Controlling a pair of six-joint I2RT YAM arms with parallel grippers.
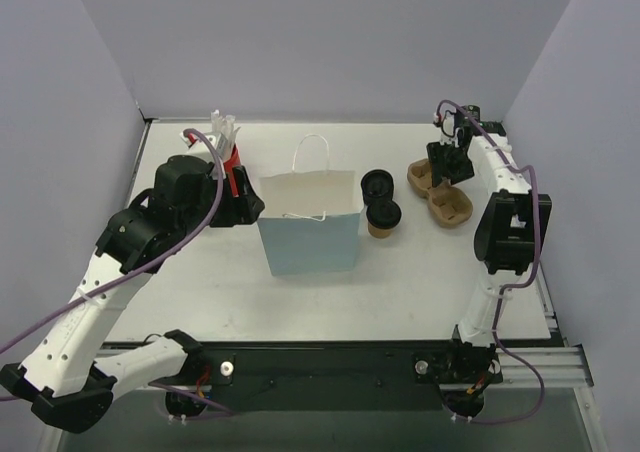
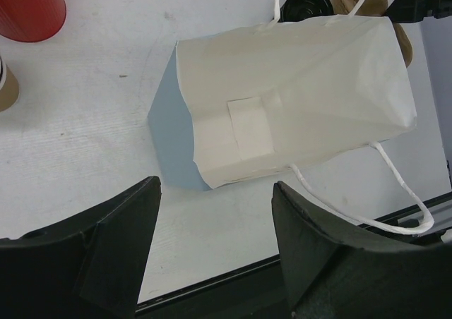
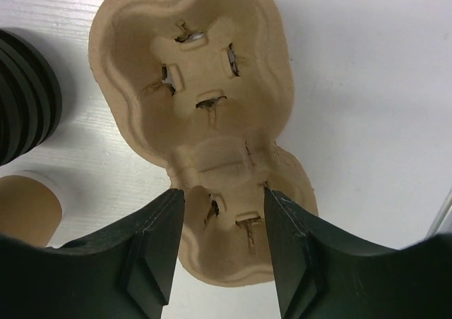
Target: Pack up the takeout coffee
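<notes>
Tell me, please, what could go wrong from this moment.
The paper bag stands free, and the open left gripper beside it holds nothing, so the bag may slide or tip during loading. The right gripper is over the cup carrier, with the takeout coffee close by; a sideways swing might knock it over.

A paper bag was stood at the middle of the table. The takeout coffee was set just right of it, with a stack of lids behind the coffee and a cup carrier further right. Stacked cups were placed behind and left of the bag.
</notes>
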